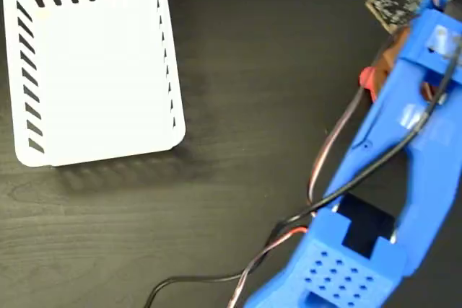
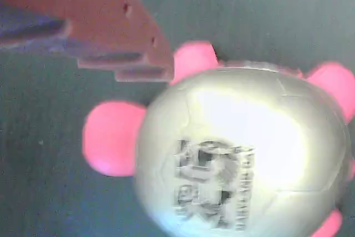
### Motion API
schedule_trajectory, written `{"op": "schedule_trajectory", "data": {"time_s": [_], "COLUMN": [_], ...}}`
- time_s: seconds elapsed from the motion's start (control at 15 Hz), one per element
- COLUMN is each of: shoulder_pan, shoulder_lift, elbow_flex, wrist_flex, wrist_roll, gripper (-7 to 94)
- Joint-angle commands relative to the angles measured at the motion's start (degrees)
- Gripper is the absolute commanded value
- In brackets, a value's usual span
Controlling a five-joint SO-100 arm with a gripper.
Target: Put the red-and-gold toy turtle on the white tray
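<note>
The red-and-gold toy turtle (image 2: 238,154) fills the wrist view, lying on the dark table, its gold shell with the black mark facing the camera and its pink-red feet sticking out. One red-brown finger (image 2: 111,20) of my gripper (image 2: 222,109) reaches in from the upper left and ends beside a foot; the other finger is out of frame, so the jaws stand wide apart over the turtle. In the fixed view only a red bit of the turtle (image 1: 367,78) peeks out beside the blue arm (image 1: 404,149). The white tray (image 1: 94,70) sits far off at the upper left.
A dark wood-grain table (image 1: 238,106) lies between the tray and the arm. Black and red cables (image 1: 216,275) trail from the arm across the lower middle. A small circuit board (image 1: 393,1) sits on the arm's top end.
</note>
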Motion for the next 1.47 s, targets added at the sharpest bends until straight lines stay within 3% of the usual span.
{"op": "schedule_trajectory", "data": {"time_s": [0.0, 0.33, 1.4], "shoulder_pan": [0.09, -0.79, -0.70], "shoulder_lift": [2.02, 0.79, -4.39], "elbow_flex": [-0.09, 5.27, 9.49], "wrist_flex": [0.79, -4.83, -11.07], "wrist_roll": [0.88, 1.41, 1.49], "gripper": [58, 59, 60]}}
